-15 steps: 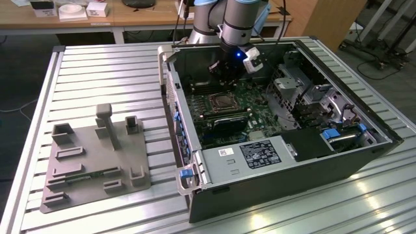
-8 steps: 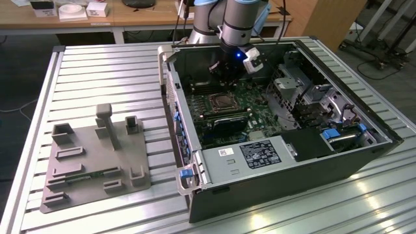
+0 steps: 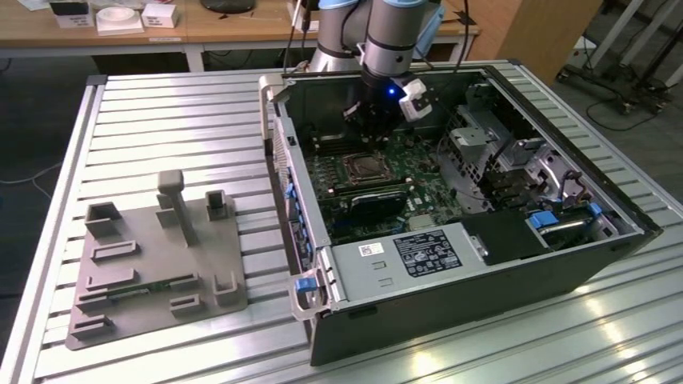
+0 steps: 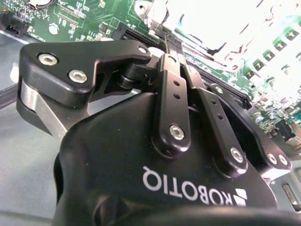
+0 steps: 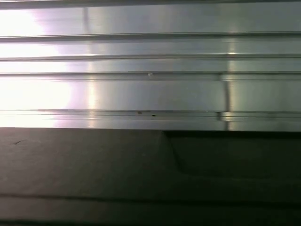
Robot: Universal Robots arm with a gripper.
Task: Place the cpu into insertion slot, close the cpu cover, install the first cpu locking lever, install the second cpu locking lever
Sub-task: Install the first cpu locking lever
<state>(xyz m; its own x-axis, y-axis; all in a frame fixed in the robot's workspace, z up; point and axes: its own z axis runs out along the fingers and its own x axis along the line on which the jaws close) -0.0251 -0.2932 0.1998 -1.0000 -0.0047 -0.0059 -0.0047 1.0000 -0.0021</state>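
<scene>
In the exterior view the open computer case (image 3: 469,280) lies on a slatted metal table. The insertion slot (image 3: 363,170) sits on the green motherboard, and the cpu cover's silver frame seems to lie flat over it. I cannot make out the cpu inside it. My gripper (image 3: 369,132) hangs inside the case just past the slot's far edge, low over the board. In the second wrist view the black fingers (image 4: 170,70) run together to a narrow tip, so the gripper (image 4: 162,41) looks shut, right beside the glare-washed insertion slot (image 4: 211,23). What the tip touches is hidden.
A grey fixture plate (image 3: 149,256) with upright posts stands on the table at the exterior view's left. Inside the case are a labelled power supply (image 3: 427,250), a drive cage (image 3: 485,136) and cables. The first wrist view looks at table slats (image 5: 150,89) and a dark case wall (image 5: 141,179).
</scene>
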